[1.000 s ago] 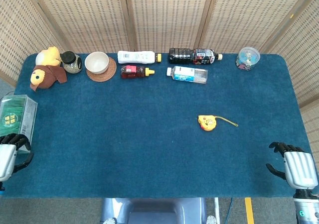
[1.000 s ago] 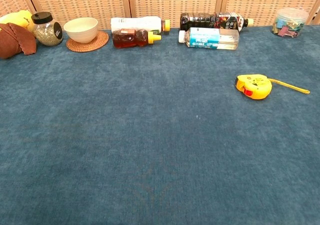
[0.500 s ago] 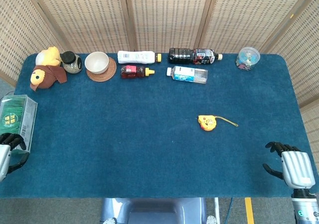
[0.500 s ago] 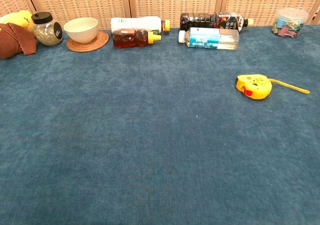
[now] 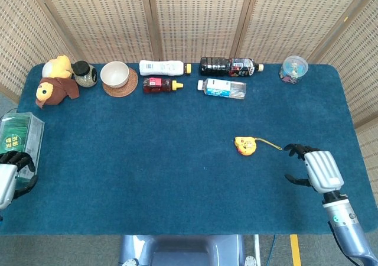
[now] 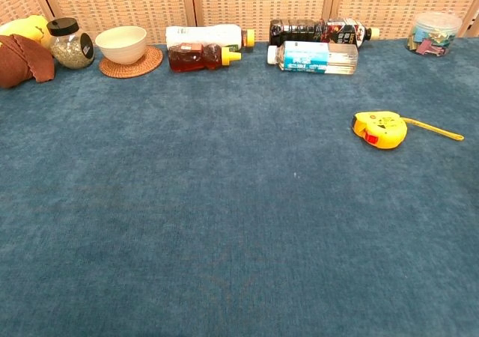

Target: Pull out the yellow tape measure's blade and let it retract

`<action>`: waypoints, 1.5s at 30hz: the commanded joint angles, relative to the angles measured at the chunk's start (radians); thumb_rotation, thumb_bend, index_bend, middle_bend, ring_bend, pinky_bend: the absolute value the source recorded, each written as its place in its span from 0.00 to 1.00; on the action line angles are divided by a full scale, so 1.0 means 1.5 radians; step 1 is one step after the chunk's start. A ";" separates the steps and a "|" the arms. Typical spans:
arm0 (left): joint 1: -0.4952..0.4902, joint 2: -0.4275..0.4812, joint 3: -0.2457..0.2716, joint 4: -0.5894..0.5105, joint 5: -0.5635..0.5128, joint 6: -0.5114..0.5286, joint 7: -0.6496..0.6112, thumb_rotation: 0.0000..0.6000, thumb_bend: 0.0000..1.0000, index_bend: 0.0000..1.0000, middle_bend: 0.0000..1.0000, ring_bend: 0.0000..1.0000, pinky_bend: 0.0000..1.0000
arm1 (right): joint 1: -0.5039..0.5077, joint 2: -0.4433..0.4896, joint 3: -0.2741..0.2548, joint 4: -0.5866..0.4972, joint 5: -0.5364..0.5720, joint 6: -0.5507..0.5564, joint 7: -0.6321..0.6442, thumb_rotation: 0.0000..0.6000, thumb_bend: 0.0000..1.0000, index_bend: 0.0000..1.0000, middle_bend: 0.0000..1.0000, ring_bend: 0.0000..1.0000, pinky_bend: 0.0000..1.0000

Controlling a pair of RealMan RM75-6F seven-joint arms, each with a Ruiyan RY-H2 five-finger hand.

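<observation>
The right hand [image 5: 316,168] has come forward and inward from the bench's near right corner since 0.5 s ago and now hovers just right of the strap's tip, released, its dark fingers [image 5: 295,150] spread toward the tape and holding nothing. The left hand [image 5: 10,174] has barely shifted; it sits at the near left edge beside a clear box [image 5: 20,139] with green contents, fingers curled loosely with nothing in them.

The yellow tape measure [image 5: 244,145] lies on the blue bench [image 5: 147,159], right of centre, with its wrist strap lying out and pointing right toward the right hand. Hand and strap are near but apart. In the chest view the case [image 6: 380,129] shows a red patch on its front, and neither hand appears.

Open blue cloth lies all around the tape, widest to its left and toward the near edge.

Along the far edge, left to right: a plush toy [image 5: 53,80], a jar [image 5: 85,74] with a black lid and greenish contents, a white bowl [image 5: 115,74] on a woven coaster, a white bottle [image 5: 162,68] lying down, an amber bear-shaped bottle [image 5: 159,85], a dark bottle [image 5: 229,65], a clear bottle [image 5: 223,88], and a clear tub [image 5: 294,68] of small coloured items.
</observation>
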 commanded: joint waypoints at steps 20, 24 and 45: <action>-0.047 -0.011 -0.022 -0.005 -0.038 -0.057 0.036 1.00 0.28 0.55 0.41 0.28 0.30 | 0.224 -0.136 0.055 0.204 0.103 -0.274 0.027 0.53 0.18 0.23 0.28 0.30 0.41; -0.049 -0.013 -0.023 -0.002 -0.044 -0.061 0.038 1.00 0.28 0.55 0.41 0.28 0.30 | 0.243 -0.152 0.052 0.229 0.109 -0.298 0.027 0.53 0.18 0.23 0.28 0.30 0.41; -0.086 -0.002 -0.059 -0.017 -0.081 -0.087 0.046 1.00 0.28 0.55 0.41 0.28 0.30 | 0.296 -0.236 0.019 0.336 0.111 -0.350 0.000 0.53 0.18 0.25 0.29 0.31 0.41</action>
